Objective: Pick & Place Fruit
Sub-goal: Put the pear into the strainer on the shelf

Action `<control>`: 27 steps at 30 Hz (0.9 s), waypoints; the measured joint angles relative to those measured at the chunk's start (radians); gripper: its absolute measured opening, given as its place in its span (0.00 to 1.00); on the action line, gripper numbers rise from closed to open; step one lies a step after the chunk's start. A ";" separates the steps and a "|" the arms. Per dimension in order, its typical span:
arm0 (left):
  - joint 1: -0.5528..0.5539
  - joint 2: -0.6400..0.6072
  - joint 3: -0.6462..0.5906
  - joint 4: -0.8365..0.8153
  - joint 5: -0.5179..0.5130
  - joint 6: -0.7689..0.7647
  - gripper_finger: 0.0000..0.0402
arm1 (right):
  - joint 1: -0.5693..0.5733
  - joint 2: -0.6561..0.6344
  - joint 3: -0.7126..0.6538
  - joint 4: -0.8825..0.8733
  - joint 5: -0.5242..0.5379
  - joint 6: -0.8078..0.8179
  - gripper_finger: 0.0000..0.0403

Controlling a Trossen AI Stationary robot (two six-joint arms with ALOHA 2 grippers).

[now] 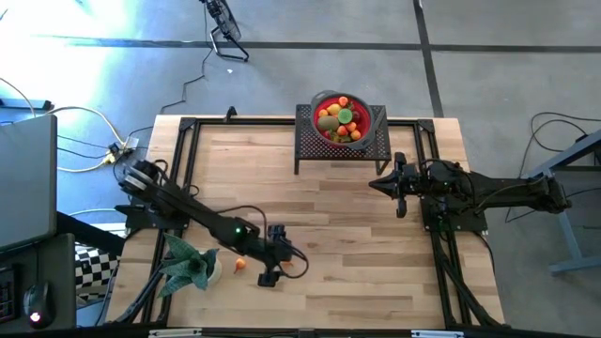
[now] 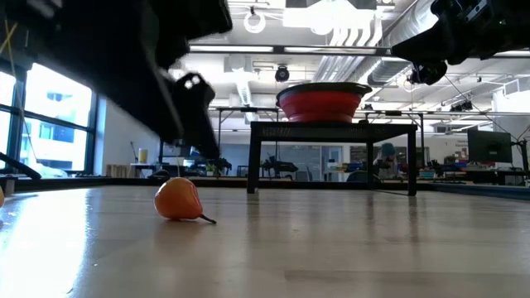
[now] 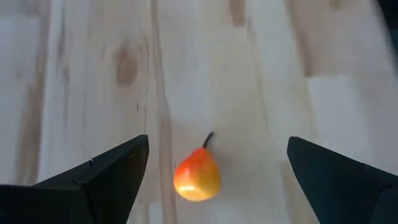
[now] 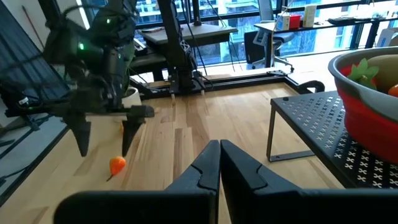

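Note:
An orange-yellow toy pear [image 3: 196,176] with a dark stem lies on its side on the wooden table [image 1: 357,282], near the front left. My left gripper [image 3: 217,140] hangs open above it, slanting down, with one finger on either side of the fruit and clear of it; the right wrist view shows the fingers [image 4: 127,137] above the pear [image 4: 117,165]. My right gripper [image 4: 219,148] is shut and holds nothing, raised level at the table's right side [image 1: 377,185]. A red bowl [image 1: 340,119] full of fruit sits on a black mesh stand [image 1: 310,141] at the far edge.
A green leafy plant in a white pot [image 1: 192,268] stands at the near left corner, with another small orange fruit [image 1: 239,265] beside it. The black stand's legs [image 2: 252,161] rest on the table's far side. Bare wood lies between the two arms.

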 joint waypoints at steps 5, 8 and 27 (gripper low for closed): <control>0.000 0.038 0.000 -0.005 0.002 -0.007 0.94 | 0.000 0.000 0.000 0.000 0.000 0.000 0.01; 0.000 0.058 0.000 -0.011 0.002 -0.007 0.94 | 0.000 0.000 0.000 0.001 0.000 0.000 0.01; 0.000 0.058 0.000 -0.059 -0.011 -0.061 0.94 | 0.000 0.000 0.000 -0.004 0.000 0.000 0.01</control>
